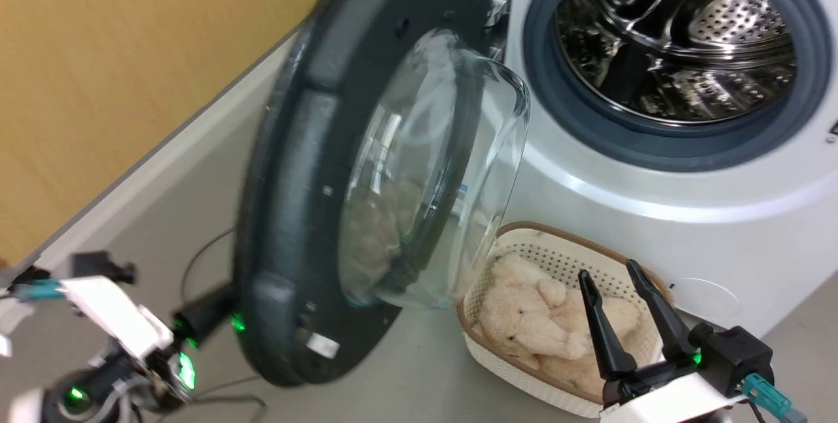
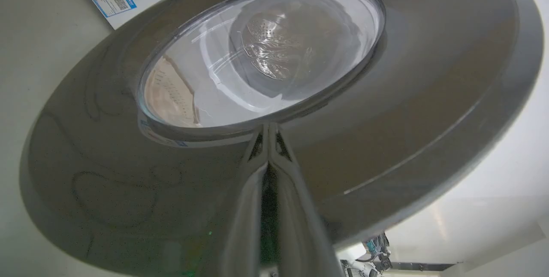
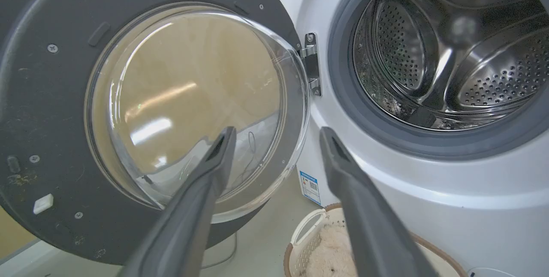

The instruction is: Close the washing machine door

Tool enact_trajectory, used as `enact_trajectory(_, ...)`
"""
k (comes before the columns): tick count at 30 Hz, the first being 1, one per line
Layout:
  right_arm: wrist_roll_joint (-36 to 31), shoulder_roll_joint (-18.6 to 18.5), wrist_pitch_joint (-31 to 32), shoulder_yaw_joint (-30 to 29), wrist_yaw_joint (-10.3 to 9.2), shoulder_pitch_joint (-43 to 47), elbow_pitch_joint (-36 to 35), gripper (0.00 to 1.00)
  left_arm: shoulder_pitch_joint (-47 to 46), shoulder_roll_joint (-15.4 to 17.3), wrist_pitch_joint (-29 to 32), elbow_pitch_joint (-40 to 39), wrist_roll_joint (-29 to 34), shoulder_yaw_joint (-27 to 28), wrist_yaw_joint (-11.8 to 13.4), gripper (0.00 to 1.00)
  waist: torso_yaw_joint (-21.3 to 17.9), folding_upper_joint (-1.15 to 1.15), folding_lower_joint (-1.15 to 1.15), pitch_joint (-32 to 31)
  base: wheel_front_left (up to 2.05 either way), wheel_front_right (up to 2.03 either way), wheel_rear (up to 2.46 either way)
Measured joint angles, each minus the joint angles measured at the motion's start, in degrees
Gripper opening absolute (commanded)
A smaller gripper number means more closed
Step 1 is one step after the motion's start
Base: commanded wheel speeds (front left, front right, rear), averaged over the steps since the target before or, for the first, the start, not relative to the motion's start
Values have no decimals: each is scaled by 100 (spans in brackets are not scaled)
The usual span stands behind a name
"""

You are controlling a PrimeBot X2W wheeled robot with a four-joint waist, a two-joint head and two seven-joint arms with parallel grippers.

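Yellow wall behind, white front-loading washing machine gaping, its round black-rimmed glass-bowled door standing half open. Left hand, fingers pressed together, is pressing its smooth outer face and could skid off; right hand is hovering spread.

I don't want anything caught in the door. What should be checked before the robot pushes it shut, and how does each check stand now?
1. Gasket free of anything hanging over it: ok.
2. Left gripper shut and behind the door, at its outer face: ok.
3. Its tips actually touching the door: cannot tell.
4. Right gripper out of the door's swing: cannot tell; it hangs open over the basket.
5. Basket low enough for the door to pass over: cannot tell.
6. Hinge looks straight: ok.
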Motion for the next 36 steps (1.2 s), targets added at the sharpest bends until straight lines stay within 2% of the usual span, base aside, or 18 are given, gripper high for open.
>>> enact_trajectory(5,1,32,0,-102,0,54,7,100,489,-310,205,-675,-54,-279,198,0,-213,0,0,-63,0,0,0)
enact_trajectory(10,-3,58,-1,-179,0,130,2,100,853,-554,115,-1137,-201,-601,224,0,-558,0,0,-97,0,0,0)
enact_trajectory(16,-14,63,0,-274,0,222,-10,100,1184,-676,-187,-1377,-444,-1243,243,0,-1085,0,0,-104,0,0,0)
enact_trajectory(27,-21,62,-1,-250,0,206,-103,100,1291,-693,-1419,-1172,-894,-2157,34,0,-2349,0,0,72,0,0,0)
enact_trajectory(29,-21,66,0,-277,0,196,-130,100,1156,-698,-1778,-1020,-1015,-2314,-44,0,-2730,0,0,164,0,0,0)
enact_trajectory(36,-21,82,-1,-312,0,137,-188,100,525,-698,-2910,-499,-1203,-2416,-129,0,-3601,0,0,402,0,0,0)
